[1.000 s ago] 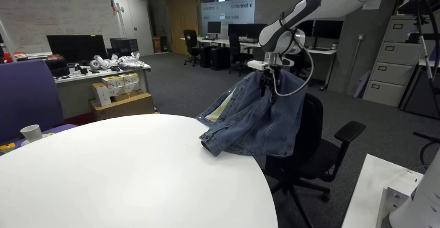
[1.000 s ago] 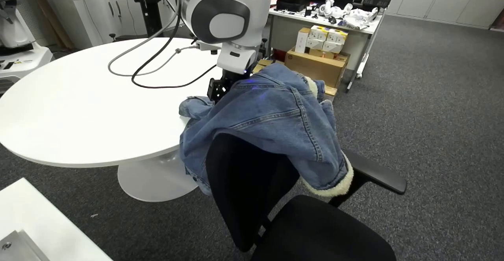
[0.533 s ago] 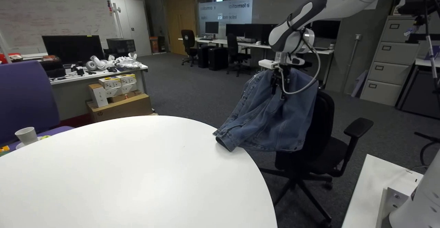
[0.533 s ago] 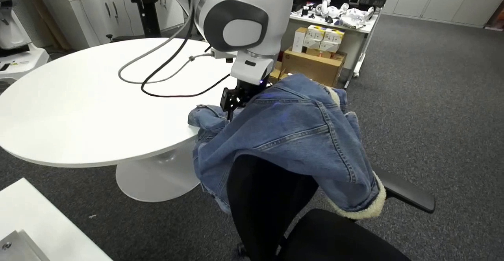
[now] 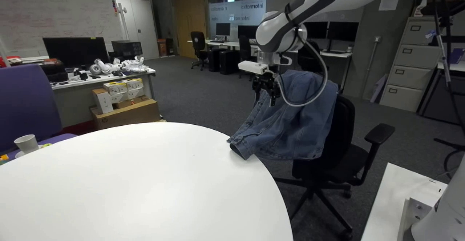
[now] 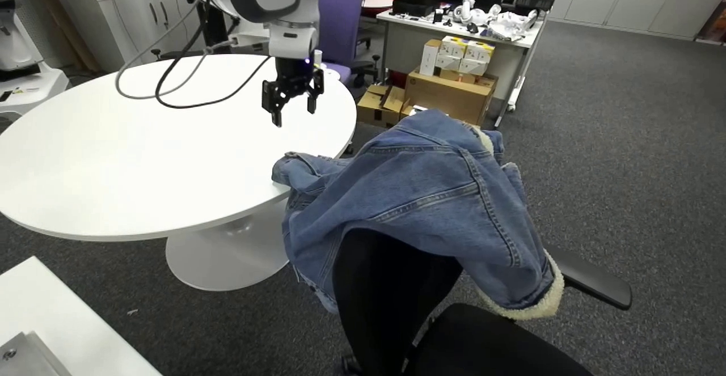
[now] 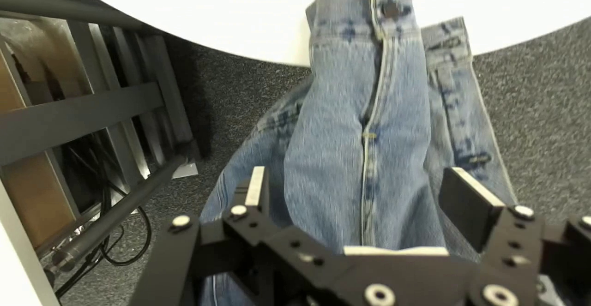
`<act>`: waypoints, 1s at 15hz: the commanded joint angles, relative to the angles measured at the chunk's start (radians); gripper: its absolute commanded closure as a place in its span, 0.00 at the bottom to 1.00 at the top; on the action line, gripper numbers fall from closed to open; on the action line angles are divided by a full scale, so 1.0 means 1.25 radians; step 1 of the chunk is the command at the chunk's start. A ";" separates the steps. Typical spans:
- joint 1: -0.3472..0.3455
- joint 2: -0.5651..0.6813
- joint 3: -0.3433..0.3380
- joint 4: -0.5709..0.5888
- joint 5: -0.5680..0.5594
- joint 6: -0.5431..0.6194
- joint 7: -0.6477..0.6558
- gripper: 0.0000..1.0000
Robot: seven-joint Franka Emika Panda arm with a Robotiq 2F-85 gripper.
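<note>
A blue denim jacket (image 5: 301, 121) with a cream fleece lining hangs over the backrest of a black office chair (image 5: 343, 135). The jacket (image 6: 420, 177) and the chair (image 6: 391, 285) show in both exterior views. One sleeve reaches onto the edge of the white round table (image 5: 145, 183), its cuff lying on the top. My gripper (image 5: 265, 101) is open and empty, above and apart from the jacket. In an exterior view my gripper (image 6: 294, 114) shows its fingers spread. In the wrist view the jacket sleeve (image 7: 341, 167) lies beyond the spread fingers of my gripper (image 7: 358, 190).
A chair armrest (image 5: 379, 133) sticks out beside the jacket. A white stand (image 5: 403, 197) carries the robot base. A purple chair (image 5: 29, 103) with a cup (image 5: 27, 143) stands across the table. Cardboard boxes (image 6: 448, 101) sit by a desk. Cables loop off the arm.
The jacket and chair first shifted away from the table together with my gripper. Then my gripper came away from the jacket toward the table and now shows open; the jacket stayed on the chair.
</note>
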State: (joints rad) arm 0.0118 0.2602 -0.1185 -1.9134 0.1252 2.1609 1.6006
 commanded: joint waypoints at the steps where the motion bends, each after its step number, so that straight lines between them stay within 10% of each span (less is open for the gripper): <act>1: 0.029 -0.029 0.037 -0.010 -0.014 -0.026 0.009 0.00; 15: 0.057 0.141 0.014 0.008 -0.130 -0.013 0.075 0.00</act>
State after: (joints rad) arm 0.0666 0.4110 -0.0962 -1.9127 -0.0073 2.1582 1.6752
